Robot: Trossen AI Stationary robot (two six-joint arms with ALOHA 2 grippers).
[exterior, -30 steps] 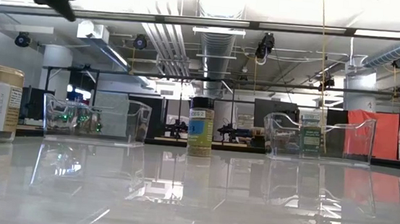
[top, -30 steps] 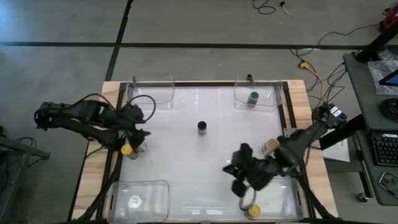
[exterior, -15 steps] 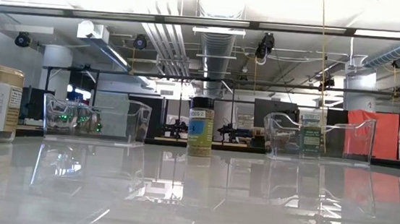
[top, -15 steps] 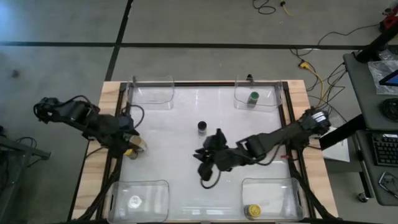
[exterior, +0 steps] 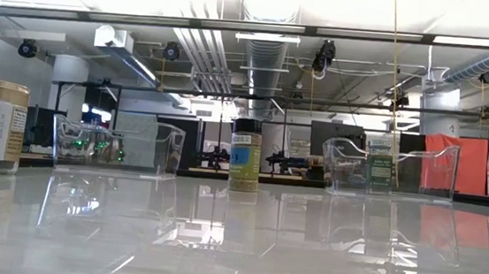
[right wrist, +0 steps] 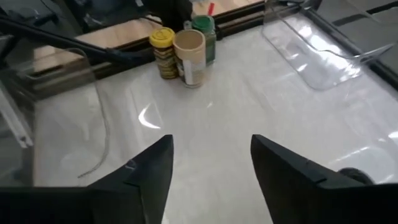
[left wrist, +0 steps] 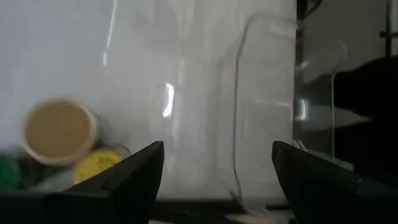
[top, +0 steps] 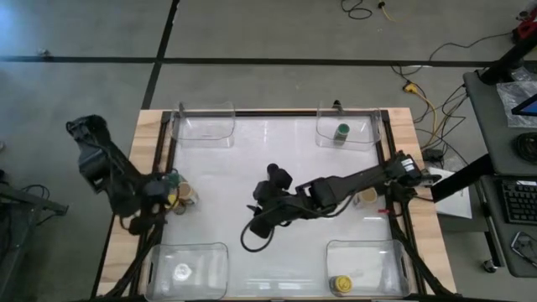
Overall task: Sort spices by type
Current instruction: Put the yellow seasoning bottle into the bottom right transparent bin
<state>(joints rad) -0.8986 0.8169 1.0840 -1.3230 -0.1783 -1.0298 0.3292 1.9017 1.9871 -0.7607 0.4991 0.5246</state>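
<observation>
Aiming the right gripper [right wrist: 211, 146] is the step as I read it. Its fingers are spread with nothing between them, and it hangs near mid-frame in the high view. The black-lidded jar [top: 273, 171] stands just beside it, free on the table [top: 226, 168].

For a clean pick: centre over the lid, straddle the body, close squarely, lift straight. The jar is narrow and upright, so a side nudge probably tips it.

The left gripper [left wrist: 217, 149], also spread and empty, moves at the left edge by a tight cluster of green [top: 172, 178], tan [top: 186, 193] and yellow [top: 172, 202] jars.

Already in tubs:
- a green jar [top: 341, 131], upper right
- a yellow jar [top: 341, 285], lower right

In the low view the black-lidded jar shows a dark cap, a tan body and a blue label.
</observation>
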